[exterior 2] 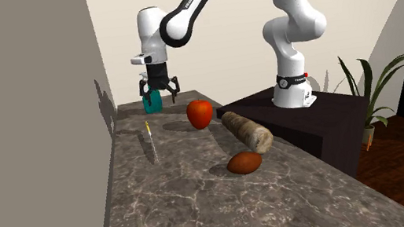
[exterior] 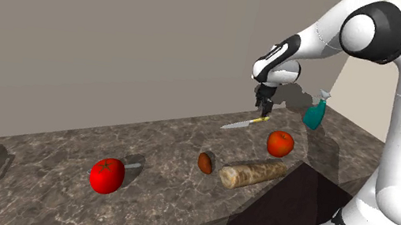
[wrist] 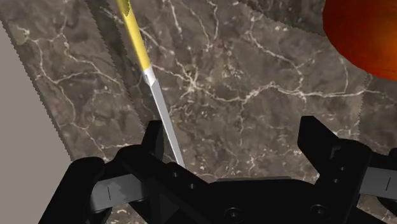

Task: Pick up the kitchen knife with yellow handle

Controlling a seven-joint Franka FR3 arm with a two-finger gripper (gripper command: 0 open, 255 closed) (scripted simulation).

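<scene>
Close by knife (exterior: pixel 242 123), red fruit (exterior: pixel 280 143), spray bottle (exterior: pixel 315 115)

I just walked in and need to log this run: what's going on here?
A white Franka arm holds its open gripper over a marble counter. The yellow-handled kitchen knife lies flat there, not gripped; its blade runs close by one finger rather than midway between them.

The white arm (exterior: pixel 324 40) reaches far out and bends at a dark joint (exterior: pixel 377 31). At its end the hand turns down, so the black pincer (exterior: pixel 264 102) points straight down. Its two fingers (wrist: pixel 318 140) stand wide apart and clasp nothing.
</scene>
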